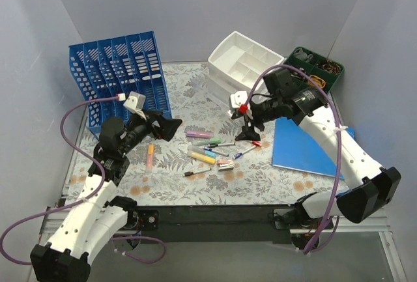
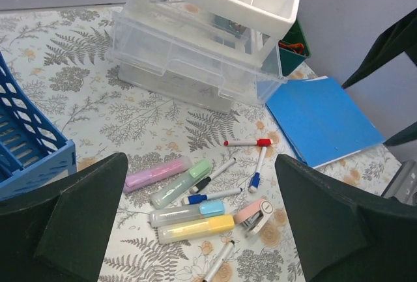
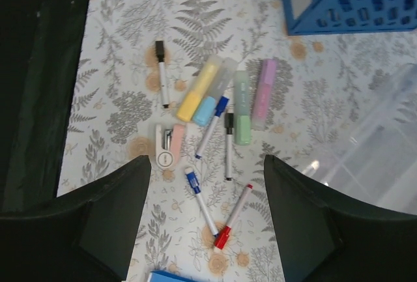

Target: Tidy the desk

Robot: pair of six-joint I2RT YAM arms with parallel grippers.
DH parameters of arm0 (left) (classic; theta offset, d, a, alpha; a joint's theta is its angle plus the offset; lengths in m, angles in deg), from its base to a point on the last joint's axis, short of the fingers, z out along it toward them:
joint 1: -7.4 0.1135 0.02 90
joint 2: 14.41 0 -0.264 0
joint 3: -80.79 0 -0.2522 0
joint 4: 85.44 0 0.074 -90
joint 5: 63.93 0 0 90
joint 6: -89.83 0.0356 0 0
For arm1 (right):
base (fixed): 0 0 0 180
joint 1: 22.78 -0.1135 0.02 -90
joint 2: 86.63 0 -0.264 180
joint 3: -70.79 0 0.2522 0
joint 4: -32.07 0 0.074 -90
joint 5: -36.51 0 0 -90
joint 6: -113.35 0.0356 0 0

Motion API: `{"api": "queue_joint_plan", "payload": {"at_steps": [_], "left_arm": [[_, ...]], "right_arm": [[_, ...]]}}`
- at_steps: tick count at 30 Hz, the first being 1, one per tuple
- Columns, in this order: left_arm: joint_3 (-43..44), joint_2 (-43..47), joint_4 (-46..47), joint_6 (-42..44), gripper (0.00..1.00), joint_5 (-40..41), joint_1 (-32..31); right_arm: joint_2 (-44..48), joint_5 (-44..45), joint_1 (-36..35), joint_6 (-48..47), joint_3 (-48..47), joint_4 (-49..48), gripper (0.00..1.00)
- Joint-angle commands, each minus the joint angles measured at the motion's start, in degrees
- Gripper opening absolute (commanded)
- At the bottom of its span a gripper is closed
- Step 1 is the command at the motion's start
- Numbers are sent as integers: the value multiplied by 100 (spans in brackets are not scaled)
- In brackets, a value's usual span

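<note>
The desk [image 1: 195,187] has a pale fern print. At its middle lie pastel highlighters [image 1: 203,145], thin markers [image 1: 242,154] and a pink stapler [image 1: 225,164]. My left gripper [image 1: 171,127] hovers open just left of this cluster. In the left wrist view the left gripper [image 2: 200,161] has wide-apart fingers that frame the green highlighter [image 2: 182,183] and yellow highlighter [image 2: 195,228], holding nothing. My right gripper [image 1: 247,129] hangs open above the cluster's right end. In the right wrist view the right gripper [image 3: 207,161] is empty over a blue-capped marker [image 3: 202,200] and a red-capped marker [image 3: 233,217].
A blue file rack [image 1: 120,77] stands at the back left, with an orange highlighter [image 1: 150,155] in front of it. A white drawer organizer [image 1: 244,67] and a green tray [image 1: 315,67] sit at the back right. A blue notebook [image 1: 309,148] lies on the right.
</note>
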Motion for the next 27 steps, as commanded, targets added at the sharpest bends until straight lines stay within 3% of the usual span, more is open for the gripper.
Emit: {"api": "queue_joint_plan", "payload": {"at_steps": [1, 8, 11, 18, 27], "left_arm": [[-330, 497, -245, 428, 98, 248, 25], [-568, 990, -544, 534, 98, 626, 25], [-559, 1017, -553, 569, 98, 697, 34], [-550, 974, -597, 621, 98, 829, 34], [-533, 991, -632, 648, 98, 811, 25]], "right_arm": [[52, -207, -436, -897, 660, 41, 78], [-299, 460, -1428, -1152, 1197, -126, 73], [-554, 970, -1736, -950, 1381, -398, 66], [-844, 1954, -2001, -388, 1952, -1250, 64], [-1591, 2658, -2089, 131, 1971, -1717, 66]]}}
